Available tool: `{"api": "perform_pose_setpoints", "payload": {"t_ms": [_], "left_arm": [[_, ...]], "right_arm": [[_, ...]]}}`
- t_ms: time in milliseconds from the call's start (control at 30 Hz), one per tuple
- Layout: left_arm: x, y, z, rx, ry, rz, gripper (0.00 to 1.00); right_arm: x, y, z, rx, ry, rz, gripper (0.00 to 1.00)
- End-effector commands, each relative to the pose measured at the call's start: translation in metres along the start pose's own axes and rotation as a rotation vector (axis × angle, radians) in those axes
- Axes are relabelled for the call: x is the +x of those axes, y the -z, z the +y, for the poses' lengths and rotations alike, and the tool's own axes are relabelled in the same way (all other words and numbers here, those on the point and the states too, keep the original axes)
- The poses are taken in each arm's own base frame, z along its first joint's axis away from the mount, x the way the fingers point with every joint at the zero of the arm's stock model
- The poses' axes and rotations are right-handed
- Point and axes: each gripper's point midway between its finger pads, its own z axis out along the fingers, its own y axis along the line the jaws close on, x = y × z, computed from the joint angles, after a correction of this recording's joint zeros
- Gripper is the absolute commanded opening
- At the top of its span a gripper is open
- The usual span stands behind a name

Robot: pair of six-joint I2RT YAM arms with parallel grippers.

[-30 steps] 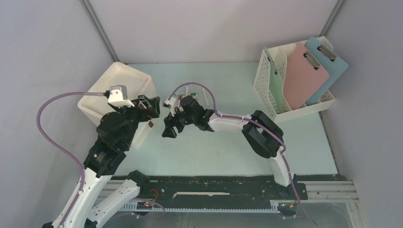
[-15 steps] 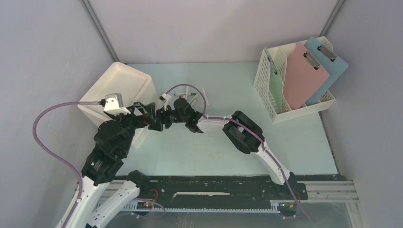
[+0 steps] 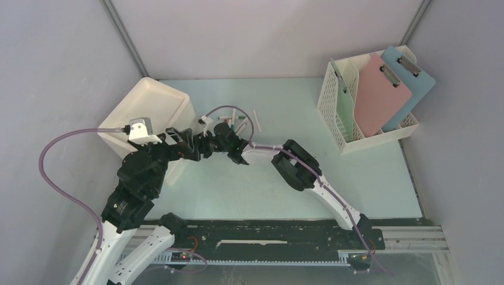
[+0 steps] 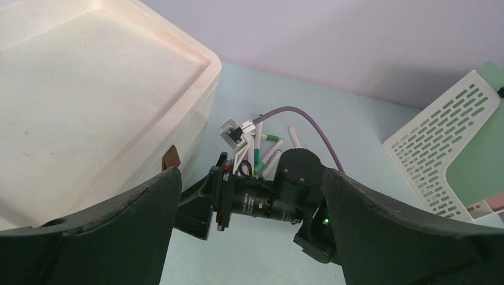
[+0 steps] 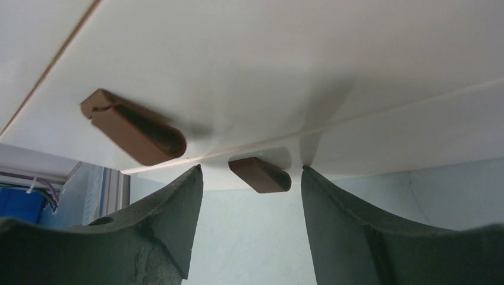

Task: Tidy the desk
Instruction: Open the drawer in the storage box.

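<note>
The desk is a pale mint-green tabletop. My right gripper reaches left, low over the desk, to the foot of the white bin. In the right wrist view it is open, and a small brown handle is fixed to the bin's front between the fingertips, not gripped. A second, larger brown shape shows on the bin wall. My left gripper is wide open and empty beside the bin, and the right arm's wrist lies just beyond its fingers.
Several white markers with green caps lie in a loose heap behind the right wrist; they also show in the left wrist view. A white perforated file rack at the back right holds pink and blue clipboards.
My right gripper has shifted a little further left beside the bin, close in front of my left gripper. The left gripper has shifted slightly down and left.
</note>
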Motion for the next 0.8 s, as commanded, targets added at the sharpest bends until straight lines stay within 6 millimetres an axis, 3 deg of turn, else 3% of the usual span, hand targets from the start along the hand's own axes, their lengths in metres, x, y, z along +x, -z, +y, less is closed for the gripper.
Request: {"api": "perform_pose_setpoints", "payload": {"t_ms": [0, 133, 300, 400, 567, 767], "left_arm": [[-0.001, -0.003, 0.003, -0.015, -0.023, -0.008, 0.96], [-0.001, -0.003, 0.003, -0.018, -0.026, -0.009, 0.96], [0.0, -0.005, 0.002, -0.016, -0.029, -0.006, 0.97], [0.001, -0.006, 0.002, -0.017, -0.031, -0.002, 0.97], [0.0, -0.006, 0.0, -0.01, -0.027, -0.005, 0.97], [-0.002, -0.007, -0.002, 0.001, -0.023, -0.009, 0.97]], "right_arm": [[-0.016, -0.007, -0.004, -0.011, -0.014, -0.039, 0.69], [-0.014, -0.007, -0.001, -0.043, 0.007, -0.033, 0.63], [-0.012, -0.006, 0.009, -0.087, 0.06, -0.025, 0.39], [-0.017, -0.004, 0.014, -0.109, 0.063, -0.038, 0.21], [-0.029, 0.004, 0.024, -0.166, 0.035, -0.074, 0.01], [-0.034, 0.011, 0.028, -0.189, 0.032, -0.078, 0.0]]}}
